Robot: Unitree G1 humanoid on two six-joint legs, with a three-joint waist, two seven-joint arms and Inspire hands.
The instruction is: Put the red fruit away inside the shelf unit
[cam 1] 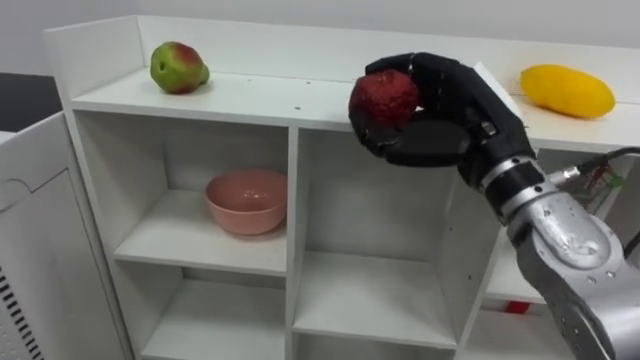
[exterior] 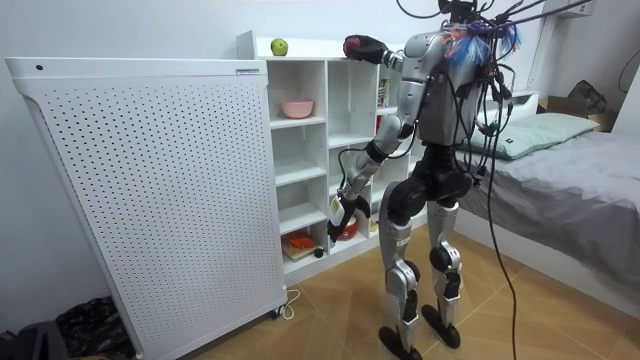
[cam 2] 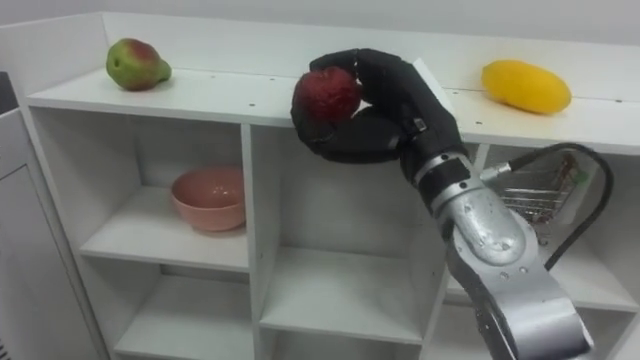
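A dark red, rough-skinned fruit [cam 1: 383,97] is in my right hand [cam 1: 440,125], whose black fingers and thumb curl round it. The hand holds it at the front edge of the white closet's top board [cam 1: 250,100], near the middle. A green and red pear-like fruit [cam 1: 178,67] lies on that board at the left. A yellow mango [cam 1: 566,90] lies on it at the right. In the room view my left hand [exterior: 341,212] hangs low before the closet's lower shelves.
A pink bowl [cam 1: 246,200] stands in the upper left compartment. A wire basket [cam 2: 535,195] sits in the right compartment. A tall white perforated panel [exterior: 150,190] stands at my left beside the closet, and a bed [exterior: 580,160] is at my right.
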